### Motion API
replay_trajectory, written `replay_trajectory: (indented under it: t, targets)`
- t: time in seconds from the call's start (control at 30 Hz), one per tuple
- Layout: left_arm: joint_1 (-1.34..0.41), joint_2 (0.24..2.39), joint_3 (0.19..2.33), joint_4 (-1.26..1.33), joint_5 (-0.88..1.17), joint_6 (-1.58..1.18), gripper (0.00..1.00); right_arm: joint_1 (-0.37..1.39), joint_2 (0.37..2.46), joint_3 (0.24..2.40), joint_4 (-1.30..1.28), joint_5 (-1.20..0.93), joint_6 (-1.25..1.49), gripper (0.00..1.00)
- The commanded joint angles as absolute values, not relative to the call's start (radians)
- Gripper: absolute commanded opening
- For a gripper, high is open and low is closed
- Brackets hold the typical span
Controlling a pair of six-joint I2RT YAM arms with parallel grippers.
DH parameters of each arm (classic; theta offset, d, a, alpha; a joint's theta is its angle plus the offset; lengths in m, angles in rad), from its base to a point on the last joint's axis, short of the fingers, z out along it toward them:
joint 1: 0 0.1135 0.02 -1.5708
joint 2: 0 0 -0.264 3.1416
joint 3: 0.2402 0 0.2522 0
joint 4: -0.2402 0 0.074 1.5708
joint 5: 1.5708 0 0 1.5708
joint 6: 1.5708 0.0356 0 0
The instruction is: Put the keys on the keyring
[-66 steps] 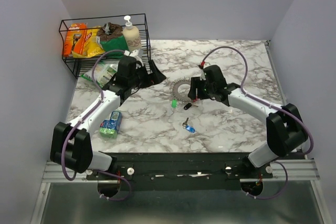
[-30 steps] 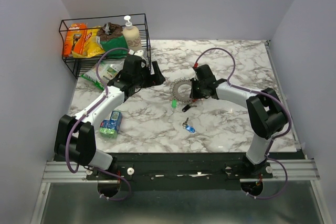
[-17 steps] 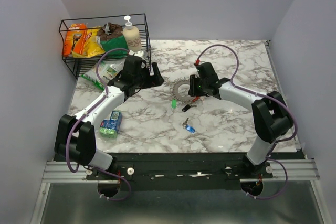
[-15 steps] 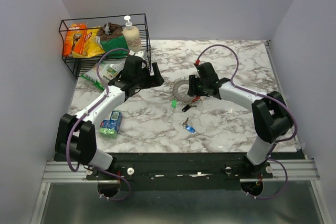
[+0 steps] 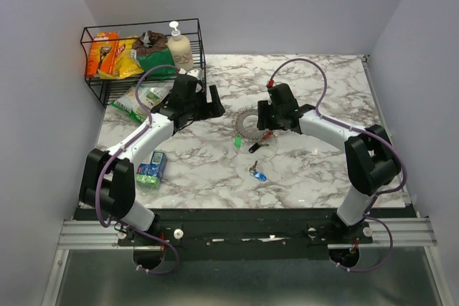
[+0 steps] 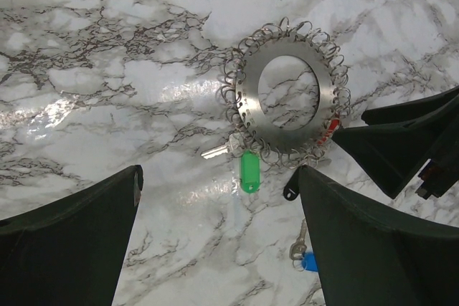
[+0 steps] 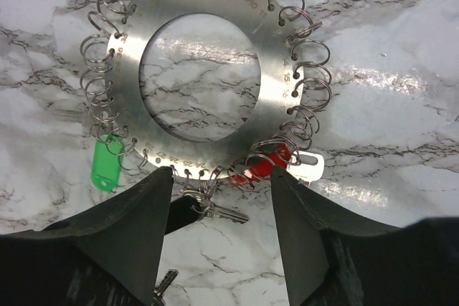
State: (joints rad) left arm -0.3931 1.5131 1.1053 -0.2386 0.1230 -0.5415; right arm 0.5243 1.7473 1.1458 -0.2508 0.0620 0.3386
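Right gripper (image 7: 219, 177): jaws apart, gripping nothing, tips at the keyring (image 7: 275, 59) rim. Keyring lies flat on the table (image 5: 323, 170). Red key (image 7: 264, 163) and green key (image 7: 107, 163) sit at its rim; blue key (image 5: 258, 175) lies apart. Left gripper (image 6: 219, 177): wide open, empty. Basket (image 5: 97, 84) holds soap bottle (image 5: 178, 46), orange pack (image 5: 102, 51) and yellow bag (image 5: 128, 62).

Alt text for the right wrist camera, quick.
A flat metal keyring edged with wire loops lies on the marble table, a green key and a red key at its near rim. The open right gripper sits at that rim.
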Motion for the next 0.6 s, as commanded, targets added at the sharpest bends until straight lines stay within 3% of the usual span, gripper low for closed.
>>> replay_trajectory:
  t: [0.0,0.57]
  targets:
    - [-0.394,1.536,1.135,-0.275,0.098,-0.520,0.99,0.531,1.740,1.174,-0.282,0.078,0.324,0.65]
    - [-0.394,1.597,1.138,-0.279,0.106,-0.525,0.99,0.529,1.795,1.193,-0.299,0.046,0.298,0.56]
